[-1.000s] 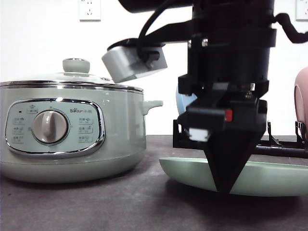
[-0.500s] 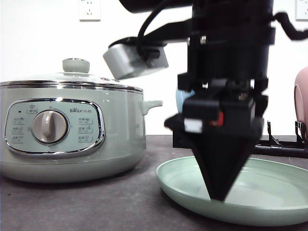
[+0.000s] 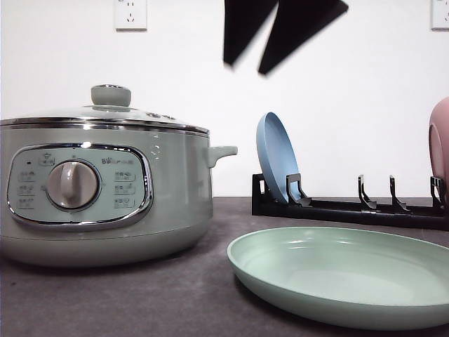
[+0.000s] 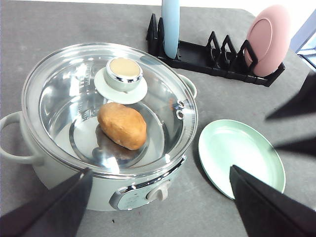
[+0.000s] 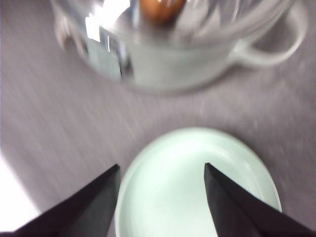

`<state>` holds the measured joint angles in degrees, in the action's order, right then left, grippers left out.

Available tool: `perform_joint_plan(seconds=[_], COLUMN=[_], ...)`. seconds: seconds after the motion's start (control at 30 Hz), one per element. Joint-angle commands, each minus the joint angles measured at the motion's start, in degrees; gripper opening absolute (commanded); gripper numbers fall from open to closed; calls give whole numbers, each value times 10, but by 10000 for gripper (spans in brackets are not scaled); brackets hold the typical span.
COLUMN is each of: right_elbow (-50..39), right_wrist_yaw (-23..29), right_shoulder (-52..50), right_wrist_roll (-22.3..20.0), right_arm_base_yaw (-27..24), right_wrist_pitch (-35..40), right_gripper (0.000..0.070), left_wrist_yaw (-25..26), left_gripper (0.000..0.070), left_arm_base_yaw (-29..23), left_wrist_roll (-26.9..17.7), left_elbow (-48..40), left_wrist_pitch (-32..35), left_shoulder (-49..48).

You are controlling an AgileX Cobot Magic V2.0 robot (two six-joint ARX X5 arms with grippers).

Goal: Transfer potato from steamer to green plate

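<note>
**Potato transfer: plate laid ready, pot not yet opened**

Right gripper [image 5: 160,197]: fingers spread wide, nothing between them; hangs above the green plate [image 5: 197,192]. In the front view its two dark fingertips show high up, well clear of everything on the table [image 3: 105,302].

Left gripper [image 4: 158,207]: fingers wide apart, empty; held above the steamer [image 4: 74,173], touching nothing.

Green plate: lies flat on the table beside the steamer, on the side nearer the dish rack [image 3: 351,209]. Shallow, pale mint, raised rim, matte. Nothing lies in it.

Steamer: pale sage body, chrome rim, front panel with a knob, side handle. Glass lid [image 4: 59,98] seated on the rim, its knob upright at centre.

Potato [image 4: 122,125]: inside the steamer, lying on its side on the metal floor, seen through the lid just beside the lid knob. Lumpy oval, orange-brown, smooth matte skin, whole and unmarked; far smaller than the plate.

Progress, as judged: the receiving plate is in place. Left to do: lift off the lid, grasp the potato, carry it across, set it on the green plate.

Also present: blue plate [image 3: 277,158] and pink plate [image 4: 269,39], both upright in the rack.
</note>
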<state>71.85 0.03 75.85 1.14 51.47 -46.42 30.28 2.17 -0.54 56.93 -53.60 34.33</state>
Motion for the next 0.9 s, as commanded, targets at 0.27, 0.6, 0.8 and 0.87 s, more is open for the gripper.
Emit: perform_joint_plan(seconds=[0.27, 0.6, 0.8, 0.87], right_elbow=[12, 12, 12, 12], right_wrist_yaw=[-280, -305, -304, -304], right_shoulder=[-59, -63, -63, -63], right_wrist_roll=[-7, -20, -21, -21], right_arm_base_yaw=[-141, -179, -179, -179], right_wrist_pitch=[71, 41, 41, 40], right_gripper=[339, 339, 339, 339], left_wrist_yaw=[2, 2, 2, 0], left_gripper=[566, 566, 566, 566], left_arm_base_yaw=[2, 2, 2, 2], left_wrist_roll=[1, 2, 5, 21], left_elbow=[12, 12, 12, 13], left_wrist_pitch=[5, 5, 12, 27], left_shoulder=[2, 2, 3, 7])
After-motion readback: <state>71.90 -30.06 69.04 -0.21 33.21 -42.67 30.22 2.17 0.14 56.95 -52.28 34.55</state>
